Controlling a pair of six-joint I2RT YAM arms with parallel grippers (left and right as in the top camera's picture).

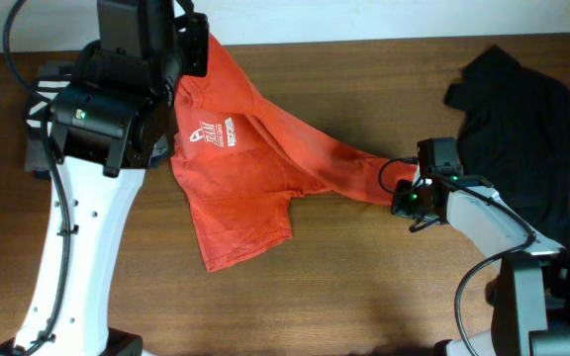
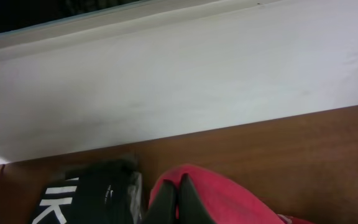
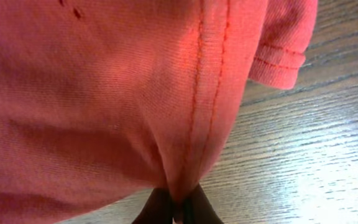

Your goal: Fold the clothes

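An orange-red T-shirt [image 1: 245, 168] with white chest print lies stretched across the wooden table. My left gripper [image 1: 194, 47] is shut on its far edge at the back left; in the left wrist view the black fingers [image 2: 179, 193] pinch red cloth [image 2: 229, 193]. My right gripper [image 1: 401, 193] is shut on the shirt's other end at the right; in the right wrist view the fingers [image 3: 178, 208] pinch a seamed fold [image 3: 197, 124] just above the table. A black garment [image 1: 527, 119] lies at the right.
A black item with white lettering [image 1: 40, 109] sits at the left table edge, also in the left wrist view [image 2: 86, 196]. A white wall [image 2: 179, 81] runs along the table's back. Bare wood [image 1: 364, 287] spans the front.
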